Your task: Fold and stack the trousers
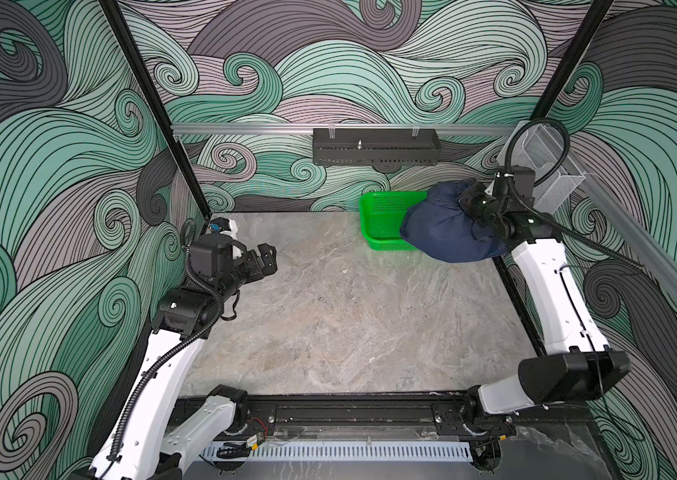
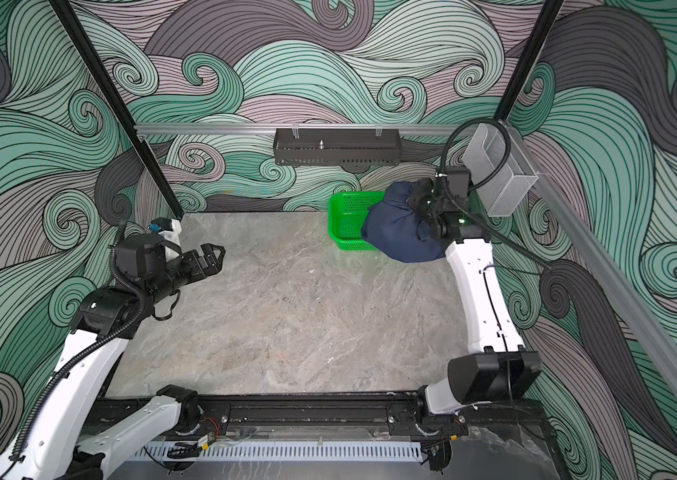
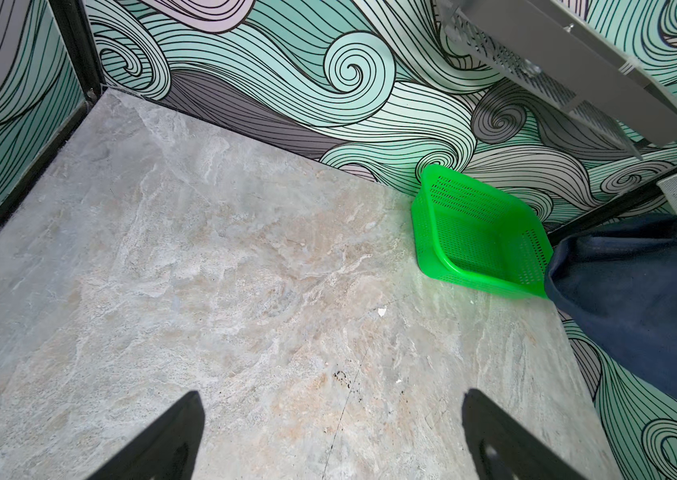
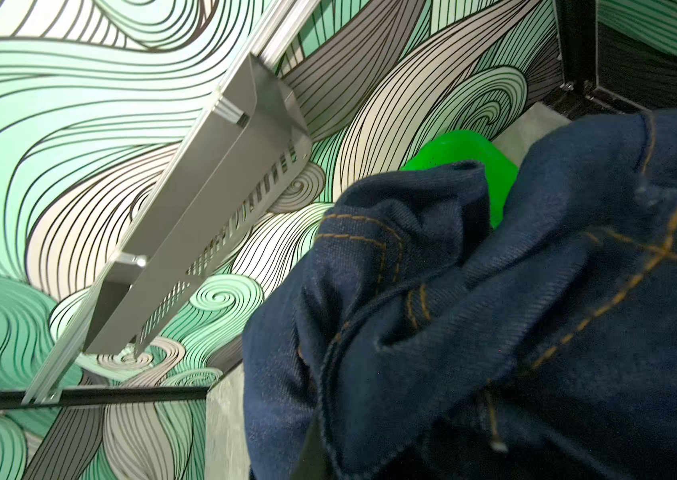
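Over the far right corner of the desk (image 1: pixel 328 316) I am holding the bunched trousers (image 1: pixel 436 232) above the right end of the green basket (image 1: pixel 370 224) in the clenched right gripper (image 1: pixel 466 198), while the left gripper (image 1: pixel 267 258) is hanging spread, empty, near the far left corner.

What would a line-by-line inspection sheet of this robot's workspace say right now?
Surface: grey marbled tabletop, mostly bare.
Job's things: trousers, a bunched dark denim bundle lifted off the table at the green basket; not folded yet.
Clutter: white fleck and a few dark specks on the table.
Grippers: left gripper open, holding nothing; right gripper shut on the trousers.
Cables: black corrugated hoses along both arms, none on the table.
Surroundings: swirl-patterned walls, black perforated shelf, clear bin.
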{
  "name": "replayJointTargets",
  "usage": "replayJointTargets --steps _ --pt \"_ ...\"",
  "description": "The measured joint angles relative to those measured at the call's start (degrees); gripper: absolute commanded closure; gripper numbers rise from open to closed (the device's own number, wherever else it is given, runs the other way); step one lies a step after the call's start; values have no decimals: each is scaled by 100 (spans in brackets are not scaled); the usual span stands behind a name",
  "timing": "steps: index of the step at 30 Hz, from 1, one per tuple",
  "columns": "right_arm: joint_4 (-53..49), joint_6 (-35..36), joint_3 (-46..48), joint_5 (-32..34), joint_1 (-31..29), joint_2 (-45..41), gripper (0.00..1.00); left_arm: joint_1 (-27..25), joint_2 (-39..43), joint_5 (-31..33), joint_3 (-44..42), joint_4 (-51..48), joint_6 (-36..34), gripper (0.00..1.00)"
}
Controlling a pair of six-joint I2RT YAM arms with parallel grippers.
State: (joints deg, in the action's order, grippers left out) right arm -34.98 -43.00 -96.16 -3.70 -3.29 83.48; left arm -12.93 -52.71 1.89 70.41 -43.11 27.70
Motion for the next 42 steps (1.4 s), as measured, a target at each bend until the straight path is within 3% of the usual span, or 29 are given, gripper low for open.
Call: replayJointTargets --steps 9,15,18,21,23,25,32,37,42 --pt "-114 1025 1113 -507 -824 -468 100 0 387 0 -87 -391 -4 1" --pt "90 2028 1482 -1399 -1504 -424 97 0 531 11 -87 -533 -17 2" --pt "229 2450 1475 -1941 -1853 -208 70 0 535 11 -87 -542 -17 1" --pt "293 2778 1462 -2199 -2118 79 32 0 531 9 -87 -557 -13 2" --pt "293 2894 1491 -2184 -2210 186 18 0 540 9 -109 -566 -13 1" --pt "310 2957 1626 -1985 -2208 125 12 0 575 9 -164 -568 -11 1" --pt "-81 2837 1862 -776 -2177 -560 13 0 560 -13 -363 -557 7 1" --pt "-269 2422 1963 -387 -2295 -739 15 0 411 -232 -892 -216 208 5" --pt "-234 1971 2581 -225 -2459 -721 16 -11 -396 -798 -1276 260 426 10"
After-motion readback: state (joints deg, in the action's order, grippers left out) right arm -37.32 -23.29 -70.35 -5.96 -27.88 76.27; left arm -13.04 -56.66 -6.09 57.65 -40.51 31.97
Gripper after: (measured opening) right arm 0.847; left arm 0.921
